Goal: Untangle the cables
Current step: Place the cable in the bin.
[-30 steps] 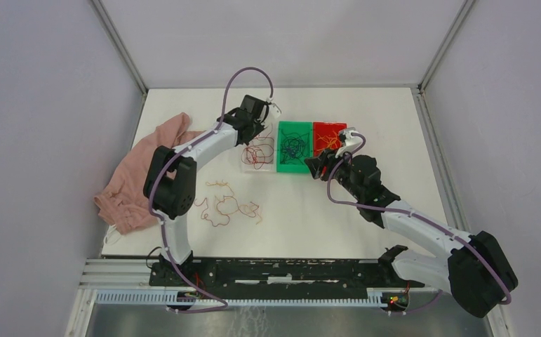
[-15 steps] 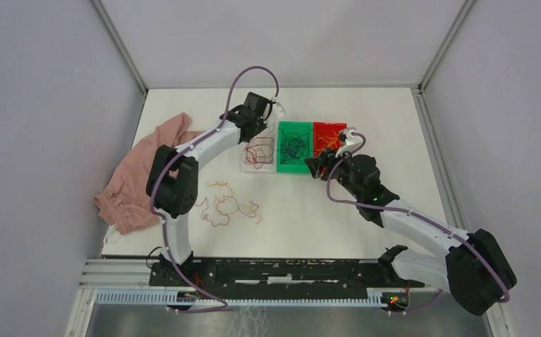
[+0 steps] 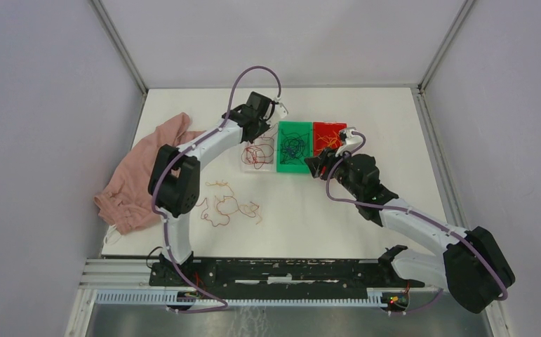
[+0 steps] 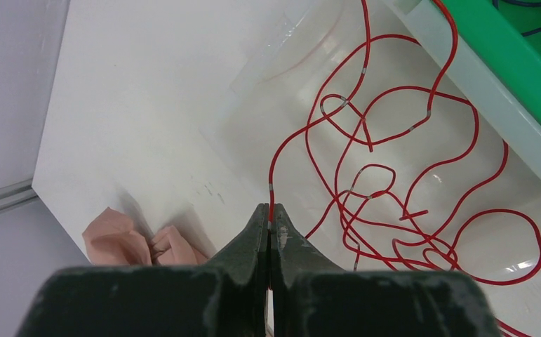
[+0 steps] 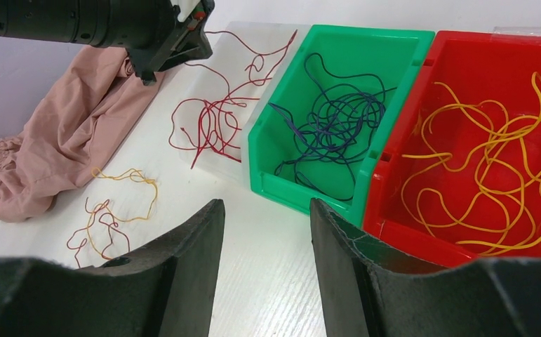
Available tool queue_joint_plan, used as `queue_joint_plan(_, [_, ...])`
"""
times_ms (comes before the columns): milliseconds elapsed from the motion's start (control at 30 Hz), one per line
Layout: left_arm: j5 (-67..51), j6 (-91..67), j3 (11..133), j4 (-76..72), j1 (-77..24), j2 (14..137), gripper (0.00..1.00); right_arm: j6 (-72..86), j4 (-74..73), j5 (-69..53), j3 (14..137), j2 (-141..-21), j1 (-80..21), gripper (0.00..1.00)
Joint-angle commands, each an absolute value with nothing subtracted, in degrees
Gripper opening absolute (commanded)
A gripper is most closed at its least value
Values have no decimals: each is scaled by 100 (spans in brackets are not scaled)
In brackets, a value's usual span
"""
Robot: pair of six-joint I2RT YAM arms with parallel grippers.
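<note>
1. My left gripper [image 4: 270, 223] is pressed together on the end of a red cable [image 4: 270, 186]; the strand runs straight ahead of my fingertips and coils in the clear tray [image 4: 281, 77]
2. My right gripper [image 5: 265, 207] is spread and empty, just short of the green bin [image 5: 281, 189]
3. The unsorted tangle [image 3: 229, 206] lies on the table, nearer my left arm
4. Only the left wrist view shows the pinch; the top view alone places both arms

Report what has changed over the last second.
The left claw, shut on a red cable, drifted slightly rightward and away from the bases above the clear tray. The right claw stayed open near the green bin. The loose cables on the table and the pink cloth did not move.
</note>
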State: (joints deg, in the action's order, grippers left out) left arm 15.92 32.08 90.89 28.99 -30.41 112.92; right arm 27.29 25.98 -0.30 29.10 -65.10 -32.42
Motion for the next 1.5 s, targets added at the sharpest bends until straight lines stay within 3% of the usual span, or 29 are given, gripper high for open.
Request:
queue_joint_plan(0, [1392, 2671, 9081, 3080, -3068, 11535, 3, 2779, 2850, -81, 2903, -6438, -3196, 55])
queue_joint_plan(200, [1494, 2766, 8919, 2761, -3053, 11704, 8, 2744, 2778, -26, 2876, -6407, -3166, 55])
queue_joint_plan(367, [1003, 2629, 8968, 2739, -3043, 11508, 29, 2809, 2837, -51, 2873, -6511, -3168, 54])
queue_joint_plan(433, [704, 2609, 8938, 2734, -3034, 11351, 44, 2831, 2848, -73, 2874, -6530, -3170, 54])
queue_joint_plan(500, [500, 2648, 8986, 2786, -3019, 11216, 53, 2830, 2839, -88, 2889, -6530, -3165, 54])
queue_joint_plan(667, [72, 2654, 9567, 3190, -2802, 11046, 72, 2805, 2751, -109, 2938, -6484, -3172, 54])
queue_joint_plan(833, [-15, 2856, 9795, 3285, -2584, 10878, 84, 2804, 2683, -189, 2986, -6482, -3170, 55])
queue_joint_plan(1133, [-917, 3225, 9336, 3690, -2484, 10526, 85, 2823, 2645, -279, 3024, -6509, -3164, 55])
queue_joint_plan(1333, [-2233, 4057, 9266, 4507, -2482, 10457, 79, 2822, 2644, -321, 3021, -6535, -3168, 55])
queue_joint_plan(1467, [-2423, 4623, 9405, 4959, -2492, 10663, 75, 2826, 2646, -316, 3006, -6522, -3169, 55])
